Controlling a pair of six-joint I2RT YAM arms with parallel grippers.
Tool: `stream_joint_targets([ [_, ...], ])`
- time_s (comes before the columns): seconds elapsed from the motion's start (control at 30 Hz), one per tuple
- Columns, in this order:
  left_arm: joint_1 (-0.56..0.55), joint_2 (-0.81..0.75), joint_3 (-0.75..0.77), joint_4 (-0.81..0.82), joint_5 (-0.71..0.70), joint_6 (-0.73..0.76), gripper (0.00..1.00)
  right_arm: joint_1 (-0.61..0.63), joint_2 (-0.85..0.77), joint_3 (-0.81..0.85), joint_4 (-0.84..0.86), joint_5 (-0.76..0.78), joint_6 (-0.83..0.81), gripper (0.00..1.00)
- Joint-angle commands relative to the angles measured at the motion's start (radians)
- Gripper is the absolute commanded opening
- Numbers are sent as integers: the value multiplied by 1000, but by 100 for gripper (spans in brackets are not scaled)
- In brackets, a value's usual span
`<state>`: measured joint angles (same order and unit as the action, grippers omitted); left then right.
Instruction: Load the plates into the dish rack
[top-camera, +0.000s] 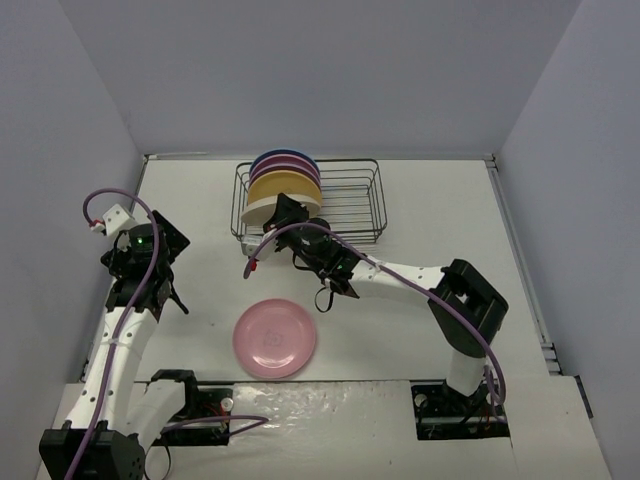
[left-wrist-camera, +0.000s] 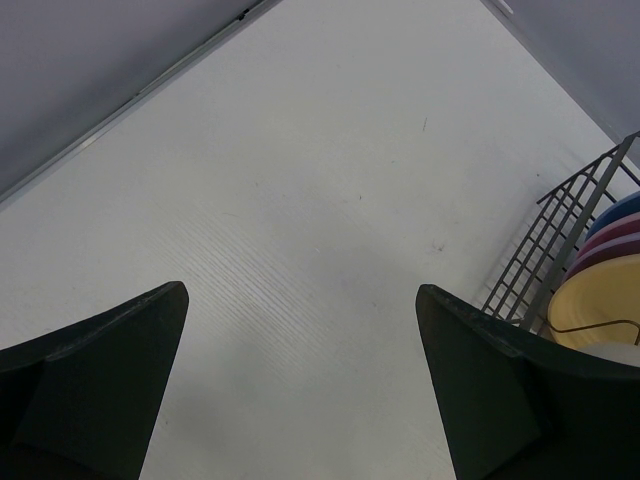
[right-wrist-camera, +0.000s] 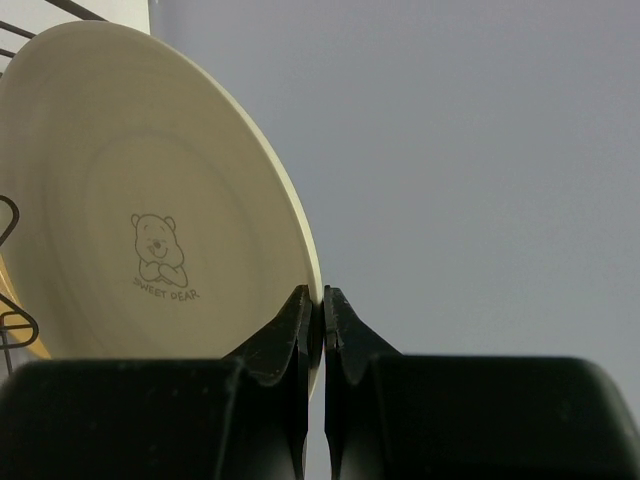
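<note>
The black wire dish rack (top-camera: 345, 200) stands at the back of the table. Blue (top-camera: 283, 158), purple, pink, yellow-orange (top-camera: 283, 187) and cream (top-camera: 262, 208) plates stand on edge at its left end. My right gripper (top-camera: 290, 213) is shut on the cream plate's rim; in the right wrist view the plate (right-wrist-camera: 130, 200) with its bear emblem is pinched between the fingertips (right-wrist-camera: 322, 300). A second pink plate (top-camera: 275, 338) lies flat on the table near the front. My left gripper (top-camera: 150, 262) is open and empty at the left, its fingers (left-wrist-camera: 120, 350) wide apart over bare table.
The rack's left end (left-wrist-camera: 545, 250) and the plates in it (left-wrist-camera: 600, 305) show at the right edge of the left wrist view. The rack's right two fifths hold only wire dividers. Grey walls enclose the table on three sides.
</note>
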<state>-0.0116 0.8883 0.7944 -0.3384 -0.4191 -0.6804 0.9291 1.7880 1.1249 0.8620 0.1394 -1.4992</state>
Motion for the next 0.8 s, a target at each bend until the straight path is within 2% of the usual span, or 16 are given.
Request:
stream_joint_targets([
  [0.0, 6, 3, 26, 59, -4, 9, 97, -10, -89, 65, 24, 0, 56, 0],
  [0.33, 5, -8, 25, 49, 5, 12, 97, -83, -15, 128, -93, -82, 210, 0],
  [0.77, 5, -26, 28, 41, 53, 13, 97, -95, 79, 131, 15, -127, 307, 3],
])
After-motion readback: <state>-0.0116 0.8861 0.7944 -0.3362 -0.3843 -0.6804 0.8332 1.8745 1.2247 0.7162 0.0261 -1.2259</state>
